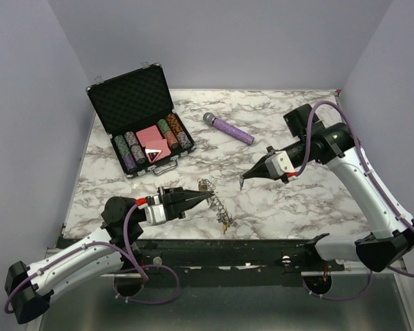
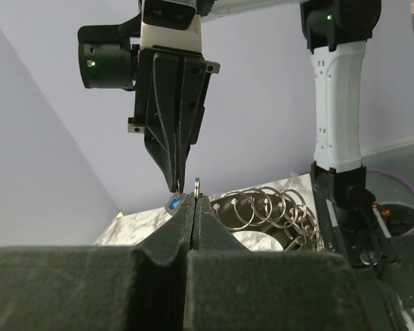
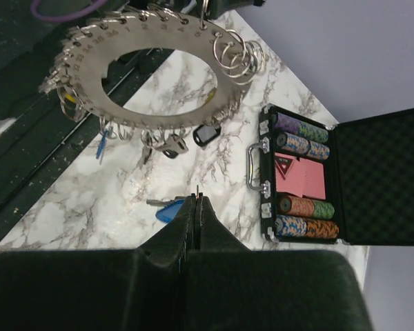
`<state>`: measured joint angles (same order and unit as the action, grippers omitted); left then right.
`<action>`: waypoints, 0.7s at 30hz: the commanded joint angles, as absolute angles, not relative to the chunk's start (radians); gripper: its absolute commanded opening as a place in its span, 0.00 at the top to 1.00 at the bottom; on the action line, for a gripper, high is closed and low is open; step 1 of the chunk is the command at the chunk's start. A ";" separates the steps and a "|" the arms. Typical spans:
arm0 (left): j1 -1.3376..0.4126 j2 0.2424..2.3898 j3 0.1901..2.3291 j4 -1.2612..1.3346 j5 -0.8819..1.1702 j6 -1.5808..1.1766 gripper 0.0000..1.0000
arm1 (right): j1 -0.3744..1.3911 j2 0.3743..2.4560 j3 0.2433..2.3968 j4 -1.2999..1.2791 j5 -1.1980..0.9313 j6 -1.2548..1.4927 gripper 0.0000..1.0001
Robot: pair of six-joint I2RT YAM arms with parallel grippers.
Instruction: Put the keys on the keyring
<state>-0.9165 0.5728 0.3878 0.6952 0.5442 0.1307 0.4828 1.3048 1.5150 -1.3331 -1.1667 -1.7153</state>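
Top view: the left gripper [image 1: 207,196] meets the keyring [image 1: 219,207], and the right gripper [image 1: 243,181] is near, on its far side.

Left wrist view: the left fingers [image 2: 169,238] are clenched on a small loop at the keyring's edge, with a blue key [image 2: 174,202] at the right gripper's tips.

Right wrist view: the right fingers [image 3: 176,234] are pressed together. The blue key lies just left of them, and the keyring is raised beyond them.

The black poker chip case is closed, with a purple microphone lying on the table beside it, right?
No, the case stands open with its chips showing, as the top external view shows. The purple microphone does lie on the table beside it.
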 commanded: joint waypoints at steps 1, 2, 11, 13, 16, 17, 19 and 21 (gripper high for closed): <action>-0.852 0.601 0.301 1.080 0.626 -0.108 1.00 | 0.528 1.305 1.532 -1.399 -1.150 -1.631 1.00; -0.816 0.615 0.273 1.159 0.636 -0.209 1.00 | 0.534 1.305 1.532 -1.388 -1.152 -1.603 1.00; -0.724 0.730 0.227 1.574 0.650 -0.601 1.00 | 0.587 1.282 1.505 -1.050 -1.201 -1.065 1.00; -0.719 0.736 0.238 1.592 0.647 -0.644 1.00 | 0.592 1.269 1.480 -0.962 -1.216 -0.955 1.00; -0.718 0.738 0.256 1.591 0.655 -0.695 1.00 | 0.603 1.247 1.442 -0.821 -1.224 -0.791 1.00; -0.718 0.736 0.265 1.594 0.663 -0.710 1.00 | 0.601 1.238 1.427 -0.780 -1.224 -0.728 1.00; -0.718 0.736 0.284 1.592 0.680 -0.748 1.00 | 0.604 1.218 1.401 -0.721 -1.233 -0.658 1.00; -0.718 0.736 0.298 1.592 0.695 -0.785 1.00 | 0.615 1.200 1.381 -0.675 -1.241 -0.609 1.00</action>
